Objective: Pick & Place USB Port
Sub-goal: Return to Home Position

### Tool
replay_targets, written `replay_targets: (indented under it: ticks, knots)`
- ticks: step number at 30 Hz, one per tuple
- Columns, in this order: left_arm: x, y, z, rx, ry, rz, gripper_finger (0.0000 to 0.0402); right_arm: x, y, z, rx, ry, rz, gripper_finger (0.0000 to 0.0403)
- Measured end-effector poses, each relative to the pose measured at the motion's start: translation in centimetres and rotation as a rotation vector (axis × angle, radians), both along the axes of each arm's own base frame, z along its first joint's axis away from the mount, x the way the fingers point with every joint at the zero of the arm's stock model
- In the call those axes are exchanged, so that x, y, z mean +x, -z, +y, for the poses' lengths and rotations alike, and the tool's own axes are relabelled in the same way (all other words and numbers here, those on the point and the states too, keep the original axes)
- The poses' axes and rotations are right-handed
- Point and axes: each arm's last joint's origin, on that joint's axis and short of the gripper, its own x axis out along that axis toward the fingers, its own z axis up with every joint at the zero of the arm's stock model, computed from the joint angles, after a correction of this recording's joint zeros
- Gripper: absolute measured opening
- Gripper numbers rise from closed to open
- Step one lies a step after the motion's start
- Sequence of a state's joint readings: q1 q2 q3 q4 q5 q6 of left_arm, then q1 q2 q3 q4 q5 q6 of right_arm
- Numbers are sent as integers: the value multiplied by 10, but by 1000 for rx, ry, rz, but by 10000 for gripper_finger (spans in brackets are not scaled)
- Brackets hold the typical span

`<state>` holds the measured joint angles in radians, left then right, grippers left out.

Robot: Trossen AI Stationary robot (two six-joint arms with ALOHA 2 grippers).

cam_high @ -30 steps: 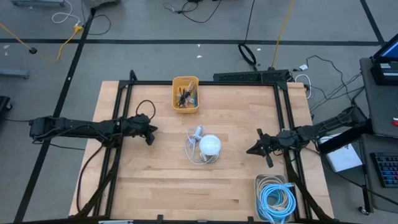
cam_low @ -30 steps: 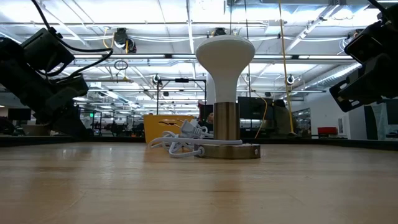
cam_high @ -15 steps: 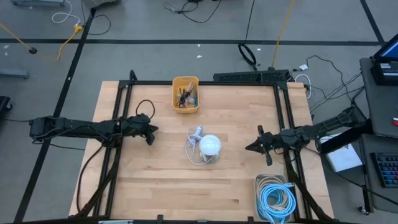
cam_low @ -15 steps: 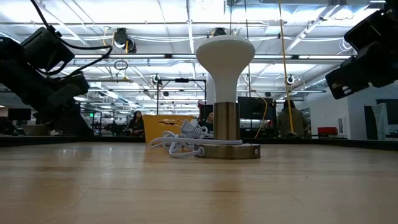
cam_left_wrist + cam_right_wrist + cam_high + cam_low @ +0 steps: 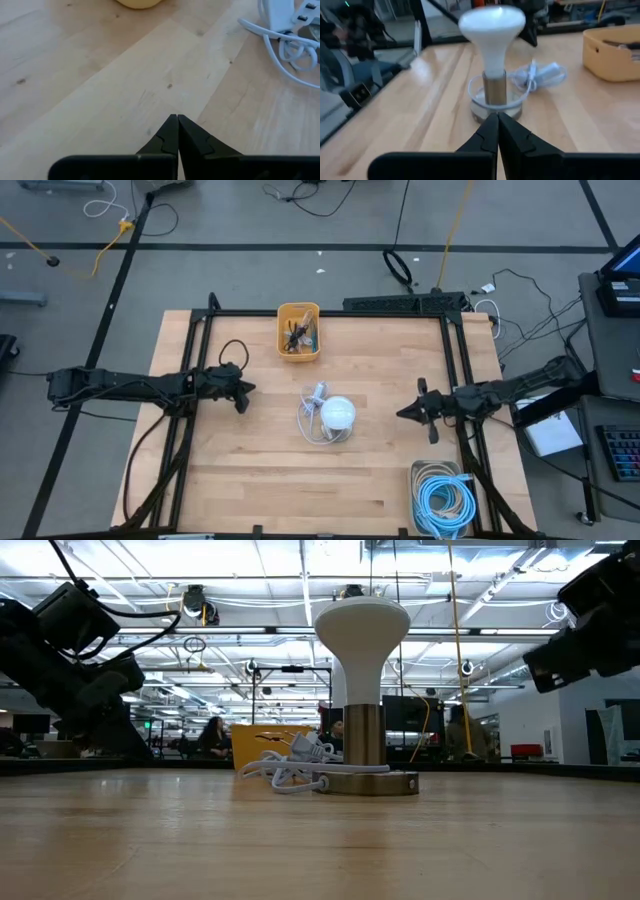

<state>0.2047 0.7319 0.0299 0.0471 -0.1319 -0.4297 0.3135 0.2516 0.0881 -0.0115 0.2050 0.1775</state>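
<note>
Over the table (image 5: 250, 480), we saw the left claw (image 5: 245, 394) and right claw (image 5: 402, 416) pinched together, empty; withdrawal should clear the lamp (image 5: 338, 413).

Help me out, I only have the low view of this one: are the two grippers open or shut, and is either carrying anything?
Observer: The left wrist view shows the left gripper shut and holding nothing.
Operator: And the right one?
Observer: The right gripper is also shut and empty, and it points toward the white lamp.
Operator: I see no gray bin at all.
Observer: In the high view the gray bin sits at the bottom right, beside the right arm, with a coiled blue cable inside it.
</note>
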Motion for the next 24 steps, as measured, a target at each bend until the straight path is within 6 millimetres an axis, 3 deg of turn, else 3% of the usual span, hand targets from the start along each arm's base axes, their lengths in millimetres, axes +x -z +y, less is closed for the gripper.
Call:
replay_targets:
  ticks: [15, 24]
  knots:
    - [0, 0, 0, 6, 17, 7, 4, -11, -11, -4, -11, 18, -119, 0]
    - [0, -5, 7, 140, 81, 2, 2, -12, -11, -5, -20, 19, -130, 0]
